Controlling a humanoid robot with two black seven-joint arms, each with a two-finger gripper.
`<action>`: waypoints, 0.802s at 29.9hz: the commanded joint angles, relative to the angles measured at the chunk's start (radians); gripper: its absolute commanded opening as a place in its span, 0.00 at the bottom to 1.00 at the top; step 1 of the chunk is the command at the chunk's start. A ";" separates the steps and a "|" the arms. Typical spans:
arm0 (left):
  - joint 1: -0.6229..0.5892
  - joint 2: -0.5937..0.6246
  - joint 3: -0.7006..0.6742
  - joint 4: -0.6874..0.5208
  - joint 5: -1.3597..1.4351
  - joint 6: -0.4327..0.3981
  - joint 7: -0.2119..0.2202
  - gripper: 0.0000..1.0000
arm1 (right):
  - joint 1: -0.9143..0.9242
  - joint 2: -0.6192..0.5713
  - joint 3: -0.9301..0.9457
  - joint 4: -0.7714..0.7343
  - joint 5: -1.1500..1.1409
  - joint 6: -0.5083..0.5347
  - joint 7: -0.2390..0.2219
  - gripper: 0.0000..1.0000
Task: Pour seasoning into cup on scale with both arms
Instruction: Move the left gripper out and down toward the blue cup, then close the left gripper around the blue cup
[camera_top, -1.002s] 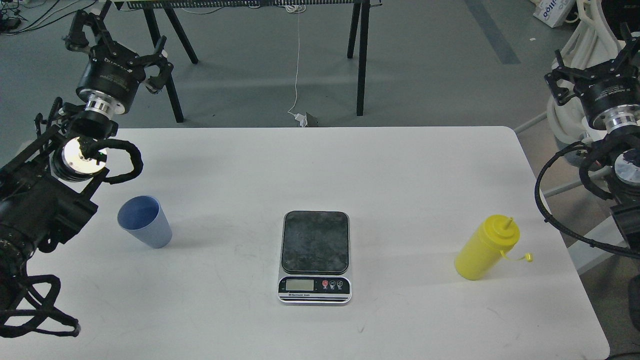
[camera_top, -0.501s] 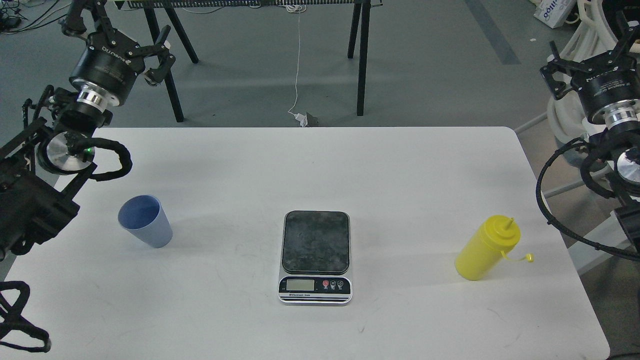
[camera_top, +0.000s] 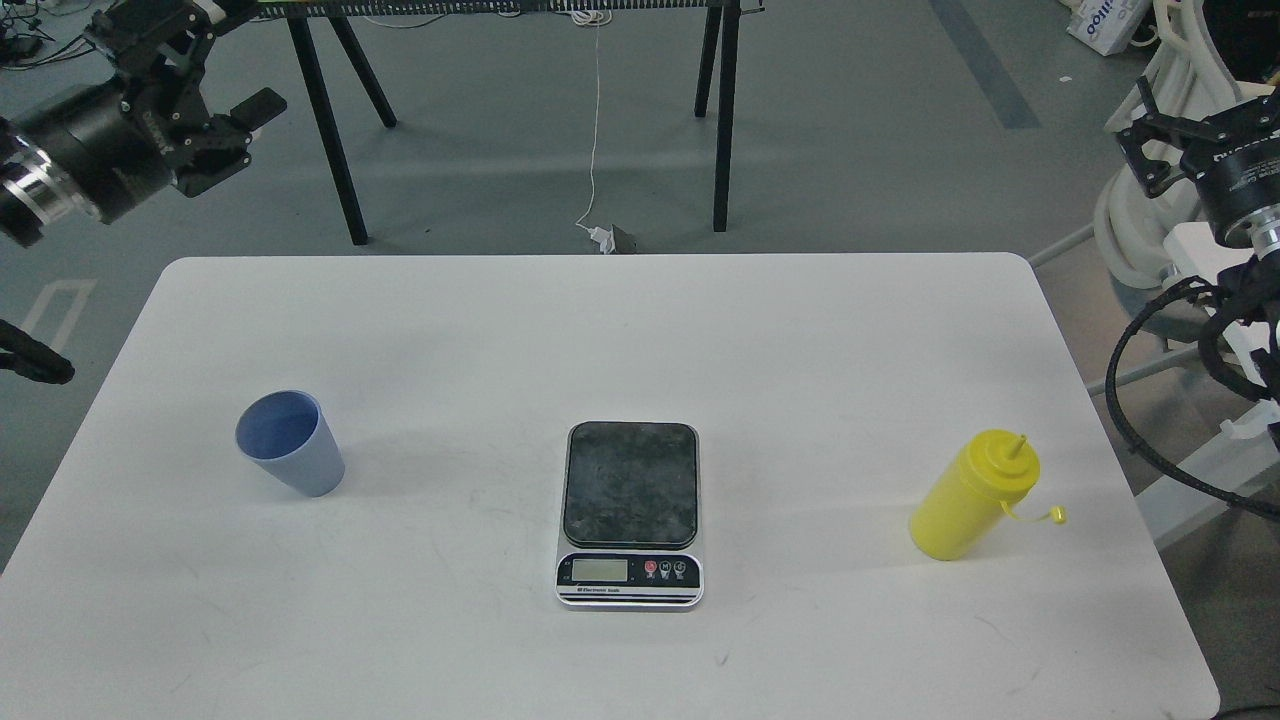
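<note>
White table (camera_top: 800, 330), rounded corners, fills most of the head view; grey floor behind it, with black trestle legs (camera_top: 722, 120) and a white cable (camera_top: 596, 130) hanging down to a small plug on the floor.

Left arm (camera_top: 70, 160) at upper left corner, off the table's edge, above the floor. Left gripper (camera_top: 190, 75) points toward the right; its black fingers stand spread apart, nothing between them.

Right arm (camera_top: 1235, 260) at the right edge, beyond the table's side, black cables looping below the silver wrist ring. Right gripper (camera_top: 1195, 125) is partly cut by the frame edge; claws look splayed, holding nothing, but the far finger is not fully visible.

Scale (camera_top: 630, 512) lies flat near the table's middle, slightly toward the front. Dark plate is bare and smudged; silver strip with LCD and buttons faces the front edge.

Seasoning (camera_top: 972, 497), yellow squeeze bottle, stands upright on the table's right part, well apart from the scale. Nozzle up; small tip cap hangs off to the right on its tether, so the nozzle is uncapped.

Cup (camera_top: 291, 442), blue-grey, stands upright and open-mouthed on the table's left part, well apart from the scale. Neither gripper touches cup or bottle.
</note>
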 joint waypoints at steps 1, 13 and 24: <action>0.040 0.078 0.008 -0.103 0.098 0.009 0.004 0.97 | -0.003 0.000 0.003 0.001 0.002 0.000 0.003 1.00; 0.057 0.164 0.210 -0.212 0.796 0.274 0.003 0.95 | -0.055 -0.012 0.055 -0.001 0.003 0.000 0.003 1.00; 0.065 0.187 0.376 -0.134 1.126 0.423 0.001 0.92 | -0.069 -0.034 0.066 -0.001 0.008 0.000 0.003 1.00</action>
